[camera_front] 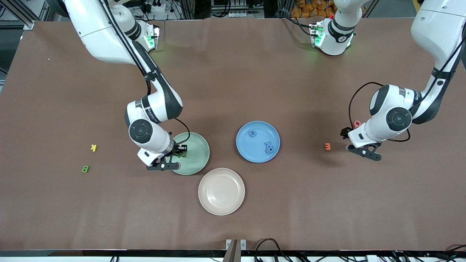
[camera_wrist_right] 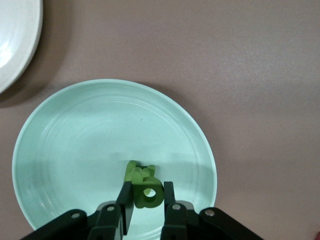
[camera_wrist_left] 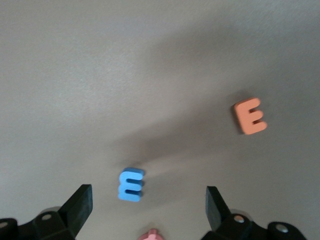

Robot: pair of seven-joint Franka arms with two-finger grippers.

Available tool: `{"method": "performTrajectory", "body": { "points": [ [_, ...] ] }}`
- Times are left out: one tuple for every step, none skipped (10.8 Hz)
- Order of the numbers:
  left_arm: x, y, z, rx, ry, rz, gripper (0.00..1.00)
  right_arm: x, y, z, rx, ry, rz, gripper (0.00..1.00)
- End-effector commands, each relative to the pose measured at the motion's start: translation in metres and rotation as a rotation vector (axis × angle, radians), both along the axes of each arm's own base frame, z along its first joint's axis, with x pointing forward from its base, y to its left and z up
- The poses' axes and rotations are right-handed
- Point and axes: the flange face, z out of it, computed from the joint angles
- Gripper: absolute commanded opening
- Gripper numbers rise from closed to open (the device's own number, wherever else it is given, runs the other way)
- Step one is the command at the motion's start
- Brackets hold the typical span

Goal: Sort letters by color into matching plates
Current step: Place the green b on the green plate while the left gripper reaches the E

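Note:
My right gripper is low over the pale green plate, shut on a small green letter. A second green letter lies on the green plate just under it. My left gripper is open over bare table, with a blue E between its fingers and a pink letter at its base. An orange E lies farther off. In the front view the left gripper hangs between the orange letter and the pink letter; the blue E is hidden there.
The blue plate holds blue letters and a blue digit. The beige-pink plate lies nearer the front camera. A yellow K and a green B lie toward the right arm's end.

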Motion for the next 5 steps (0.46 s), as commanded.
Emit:
{"method": "performTrajectory", "body": {
  "points": [
    [-0.001, 0.032, -0.001, 0.016, 0.022, -0.1, 1.0, 0.005, 0.004, 0.005, 0.007, 0.001, -0.024, 1.0],
    [0.001, 0.045, -0.002, -0.027, 0.025, -0.151, 1.0, 0.007, 0.002, 0.007, 0.006, -0.003, -0.02, 1.0],
    [0.001, 0.06, -0.004, -0.066, 0.032, -0.181, 1.0, 0.007, -0.001, 0.008, 0.005, -0.003, -0.025, 1.0],
    [0.0, 0.061, -0.004, -0.092, 0.033, -0.175, 1.0, 0.009, -0.006, 0.01, 0.001, -0.005, -0.025, 1.0],
    [0.0, 0.06, -0.005, -0.096, 0.034, -0.172, 1.0, 0.01, -0.013, 0.01, -0.009, 0.007, 0.0, 1.0]
  ]
}}
